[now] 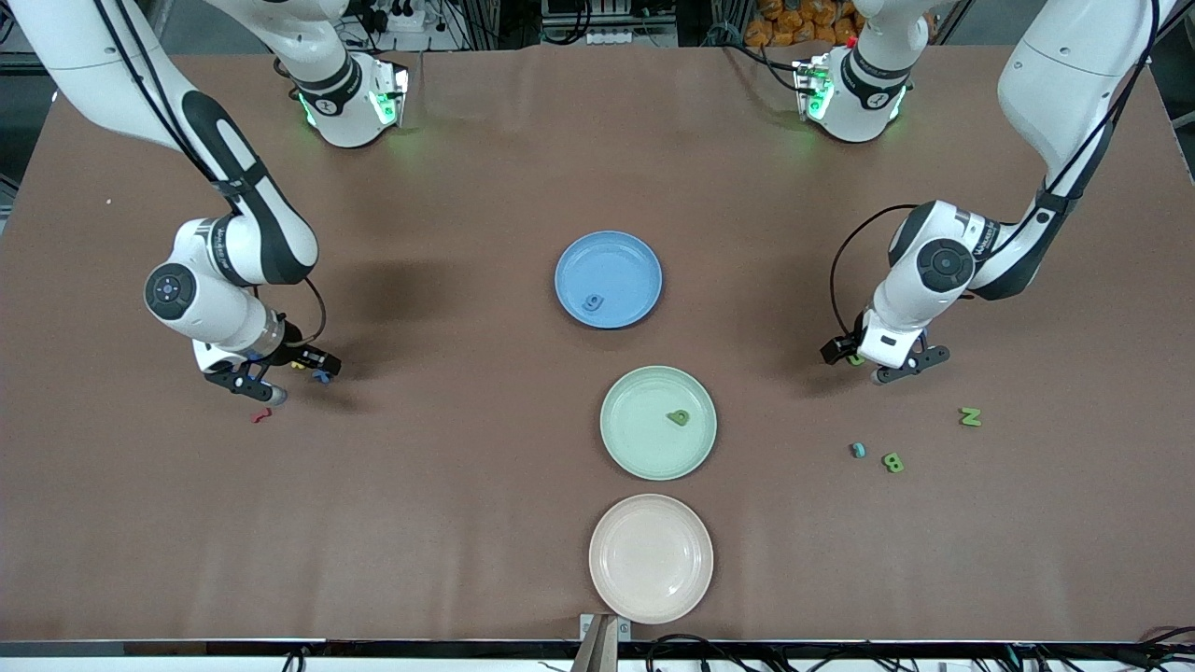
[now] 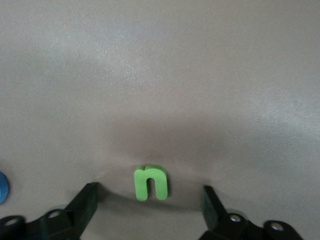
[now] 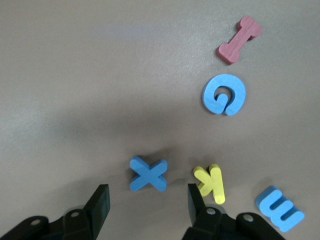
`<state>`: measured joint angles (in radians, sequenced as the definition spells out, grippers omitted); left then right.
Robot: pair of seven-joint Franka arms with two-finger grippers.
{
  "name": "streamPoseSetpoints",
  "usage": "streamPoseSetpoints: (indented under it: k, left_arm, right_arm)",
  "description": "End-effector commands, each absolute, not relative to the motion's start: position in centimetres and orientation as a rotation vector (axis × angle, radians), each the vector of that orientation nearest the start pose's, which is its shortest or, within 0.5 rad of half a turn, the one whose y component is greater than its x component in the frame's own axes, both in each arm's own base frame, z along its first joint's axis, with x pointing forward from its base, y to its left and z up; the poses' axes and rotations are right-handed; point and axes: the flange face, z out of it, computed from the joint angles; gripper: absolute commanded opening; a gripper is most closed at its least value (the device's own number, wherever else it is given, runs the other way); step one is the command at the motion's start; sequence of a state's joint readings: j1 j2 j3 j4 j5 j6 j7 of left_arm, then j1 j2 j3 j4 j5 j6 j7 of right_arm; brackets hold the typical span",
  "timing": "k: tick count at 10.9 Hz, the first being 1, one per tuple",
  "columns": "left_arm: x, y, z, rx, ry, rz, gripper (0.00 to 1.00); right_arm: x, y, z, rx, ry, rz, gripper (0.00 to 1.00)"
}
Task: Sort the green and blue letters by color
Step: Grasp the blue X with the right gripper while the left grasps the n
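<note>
Letters sit by color already: one on the blue plate (image 1: 608, 279), one on the green plate (image 1: 657, 422). Right gripper (image 3: 148, 207) spreads over the x (image 3: 148, 174), left gripper (image 2: 150, 210) over the u (image 2: 150, 182).

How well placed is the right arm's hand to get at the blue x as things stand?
Probably well placed: the right hand hangs open just above the table, with the blue x lying flat just ahead of its fingers. The yellow k lies close beside it but apart.

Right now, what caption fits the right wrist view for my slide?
Right gripper, jaws open, poised over the blue x, with the yellow k, blue G and blue m lying nearby.
</note>
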<state>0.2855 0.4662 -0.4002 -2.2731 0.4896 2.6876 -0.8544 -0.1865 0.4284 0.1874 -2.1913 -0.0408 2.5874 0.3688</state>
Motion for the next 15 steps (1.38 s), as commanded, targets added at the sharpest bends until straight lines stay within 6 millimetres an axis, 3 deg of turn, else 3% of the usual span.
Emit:
streamPoseSetpoints:
  k: [1,5,7,9,10,11,13,15]
  left_arm:
    - [52.9,-8.5,16.9,-3.078,-0.515,-0.081,0.00]
    - [53.3,-9.3,17.4,-3.083,-0.499,-0.100,0.00]
    - [54.2,-9.5,18.2,-3.087,-0.509,-0.134,0.00]
    - [55.1,-11.0,19.5,-3.099,-0.554,-0.176,0.00]
    - [55.7,-12.1,20.3,-3.107,-0.606,-0.204,0.00]
    - [56.0,-13.4,21.0,-3.118,-0.633,-0.225,0.00]
    - [57.4,-16.0,22.2,-3.129,-0.720,-0.274,0.00]
    - [57.9,-21.4,21.7,-3.157,-0.813,-0.266,0.00]
  right_arm:
    - [56.7,0.4,17.8,-3.063,0.541,0.043,0.68]
    - [56.9,0.5,17.5,-3.061,0.543,0.049,0.64]
    - [56.9,1.1,17.2,-3.060,0.554,0.054,0.56]
    - [56.9,0.6,17.1,-3.090,0.523,0.048,0.29]
    - [56.8,0.6,17.0,-3.108,0.496,0.046,0.06]
    - [56.8,0.6,17.0,-3.112,0.490,0.045,0.00]
    - [57.4,1.4,18.1,-3.110,0.502,0.033,0.00]
    - [58.0,4.9,20.2,-3.115,0.592,0.068,0.00]
